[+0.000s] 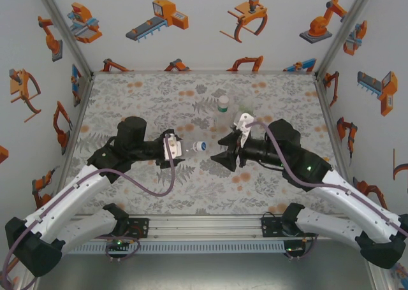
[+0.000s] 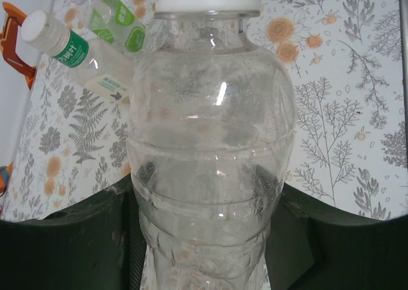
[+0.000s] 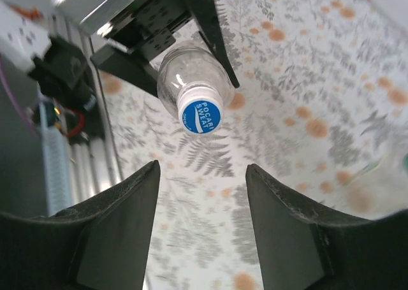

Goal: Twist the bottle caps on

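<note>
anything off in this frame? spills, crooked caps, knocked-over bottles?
Nothing stands out. The left claw holds a clear bottle sideways, its blue cap sitting square on the neck. The right claw is open, just short of the cap. The white-capped bottle at the back stands upright. No spill visible.

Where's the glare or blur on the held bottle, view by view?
Left wrist: bottle very close and slightly soft, with a bright streak of glare on its shoulder. Right wrist: blue cap sharp, lettering legible, top-left corner blurred. Top external: even light, no glare, bottle too small for detail.
</note>
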`<control>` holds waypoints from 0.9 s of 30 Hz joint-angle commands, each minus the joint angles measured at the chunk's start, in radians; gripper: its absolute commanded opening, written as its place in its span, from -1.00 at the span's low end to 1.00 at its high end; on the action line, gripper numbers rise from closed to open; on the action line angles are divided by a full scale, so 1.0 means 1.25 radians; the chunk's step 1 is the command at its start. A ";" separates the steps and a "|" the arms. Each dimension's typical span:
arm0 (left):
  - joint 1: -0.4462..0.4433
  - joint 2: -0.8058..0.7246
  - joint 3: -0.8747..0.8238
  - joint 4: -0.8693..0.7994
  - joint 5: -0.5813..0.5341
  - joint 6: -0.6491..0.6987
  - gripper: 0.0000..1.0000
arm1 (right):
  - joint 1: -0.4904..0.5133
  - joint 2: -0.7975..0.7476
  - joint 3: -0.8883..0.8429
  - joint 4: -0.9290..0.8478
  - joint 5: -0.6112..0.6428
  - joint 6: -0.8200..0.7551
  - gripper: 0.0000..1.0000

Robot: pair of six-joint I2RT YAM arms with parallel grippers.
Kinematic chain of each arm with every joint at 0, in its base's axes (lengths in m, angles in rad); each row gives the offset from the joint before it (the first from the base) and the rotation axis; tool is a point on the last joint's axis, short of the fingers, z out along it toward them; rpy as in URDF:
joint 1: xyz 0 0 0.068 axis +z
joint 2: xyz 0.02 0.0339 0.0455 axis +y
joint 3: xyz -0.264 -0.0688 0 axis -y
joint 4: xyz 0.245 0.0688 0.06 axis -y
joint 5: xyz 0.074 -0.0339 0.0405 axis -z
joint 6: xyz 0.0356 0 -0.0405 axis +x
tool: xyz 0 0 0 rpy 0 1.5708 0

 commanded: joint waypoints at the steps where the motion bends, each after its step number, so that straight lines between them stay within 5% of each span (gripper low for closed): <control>1: -0.002 -0.008 0.029 -0.011 0.060 0.010 -1.00 | 0.005 0.033 0.059 -0.041 -0.087 -0.296 0.09; 27: -0.002 0.005 0.037 -0.023 0.100 0.011 -1.00 | 0.013 0.120 0.088 0.034 -0.175 -0.368 -0.02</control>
